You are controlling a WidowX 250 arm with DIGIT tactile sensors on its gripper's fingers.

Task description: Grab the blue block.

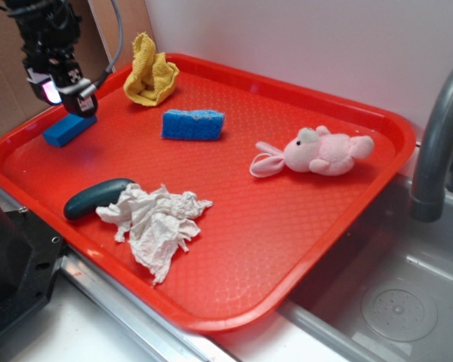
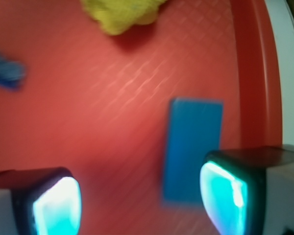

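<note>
The blue block (image 1: 68, 130) lies flat near the far left edge of the red tray (image 1: 302, 226). My gripper (image 1: 64, 94) hangs just above the block's right end, not touching it. In the wrist view the gripper (image 2: 139, 203) is open, with its glowing pads wide apart. There the blue block (image 2: 192, 147) lies lengthwise on the tray floor, close to the right pad (image 2: 223, 196), and the block's near end shows between the pads. The view is blurred.
A rough blue sponge (image 1: 192, 124) lies mid-tray, a yellow cloth (image 1: 151, 72) at the back, a pink plush toy (image 1: 317, 153) to the right. A dark teal oblong object (image 1: 90, 200) and crumpled white paper (image 1: 157, 222) lie in front. A sink and grey faucet (image 1: 438, 143) stand right.
</note>
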